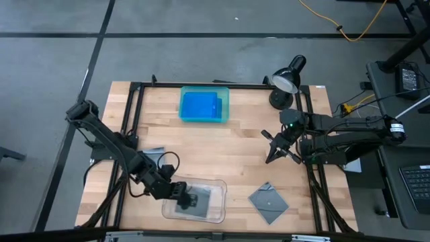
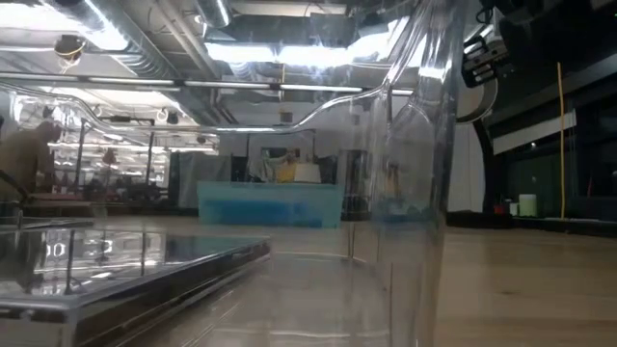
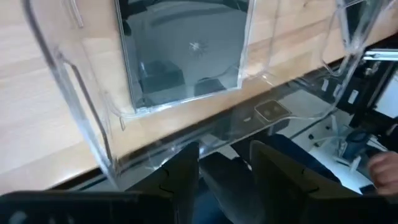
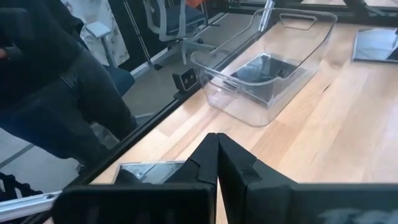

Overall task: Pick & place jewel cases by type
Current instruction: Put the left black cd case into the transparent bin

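There are three dark grey jewel cases to count. One (image 3: 183, 53) lies flat on the floor of the clear tray (image 1: 216, 214), just ahead of the left gripper (image 3: 224, 152). The left fingers (image 3: 183, 177) stand apart with nothing between them, well above this tray. From above, the left gripper (image 1: 183, 195) is over the tray's left end.

The second grey case (image 1: 269, 202) lies on the bare desk (image 1: 235, 144), to the side of the clear tray and below the right fingers; in the right wrist view it (image 4: 149, 169) shows just beside their tips. The third grey case (image 1: 156, 154) lies on the desk beside the left arm, partly covered by it.

The blue jewel cases (image 1: 200, 104) lie in one pile inside the teal tray (image 1: 225, 107) at the far edge of the desk, well apart from both pairs of fingers; how many are in the pile I cannot tell.

The right gripper (image 4: 216, 140) hangs over the open desk with its fingers pressed together and holding nothing. One black lamp (image 1: 289, 75) stands at the far right corner.
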